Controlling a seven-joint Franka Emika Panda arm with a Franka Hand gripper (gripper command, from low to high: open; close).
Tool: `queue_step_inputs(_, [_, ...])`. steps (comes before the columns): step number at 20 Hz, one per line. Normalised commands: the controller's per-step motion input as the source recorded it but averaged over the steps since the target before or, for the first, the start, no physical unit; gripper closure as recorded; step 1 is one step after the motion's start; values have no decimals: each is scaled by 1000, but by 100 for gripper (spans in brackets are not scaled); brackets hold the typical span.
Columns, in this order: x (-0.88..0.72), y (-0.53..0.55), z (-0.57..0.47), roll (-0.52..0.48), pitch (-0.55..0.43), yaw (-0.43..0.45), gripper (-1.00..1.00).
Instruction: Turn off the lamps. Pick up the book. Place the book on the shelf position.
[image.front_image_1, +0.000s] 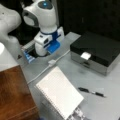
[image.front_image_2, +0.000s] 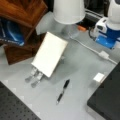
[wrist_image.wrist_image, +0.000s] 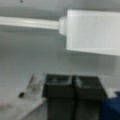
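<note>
The book (image.front_image_1: 60, 93) is a white spiral-bound notebook propped up on a metal stand on the grey table, also in a front view (image.front_image_2: 50, 53); nothing else holds it. The shelf position (image.front_image_1: 12, 95) is the reddish-brown wooden piece beside it, seen in both front views (image.front_image_2: 22, 10). A white lamp shade (image.front_image_2: 68, 11) stands behind the book. Its white cable carries an inline switch (image.front_image_1: 51, 62), (image.front_image_2: 103, 54), (wrist_image.wrist_image: 92, 32). My gripper (image.front_image_1: 51, 50), (image.front_image_2: 106, 45) hangs just above that switch, apart from the book. In the wrist view its dark fingers (wrist_image.wrist_image: 60, 87) stand pressed together with nothing between them.
A flat black box with a silver base (image.front_image_1: 97, 50) sits at a front view's right. A black pen (image.front_image_1: 91, 92), (image.front_image_2: 63, 91) lies on the table near the book. Silvery metal pieces (image.front_image_2: 35, 76) stick out under the book's edge.
</note>
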Motion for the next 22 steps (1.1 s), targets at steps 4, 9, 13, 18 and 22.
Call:
queue_step_inputs(4, [-120,-174,100,17,-118,-70,100])
queue_step_inputs(9, [-112,-174,142,-17,-63,-37,100])
queue_step_inputs(13, [-83,-130,127,-34,0,0,100])
queue_step_inputs(18, [-7,-80,133,-25,38,10,-100])
queue_step_inputs(22, [87,-49,95,-10,55,19,-100])
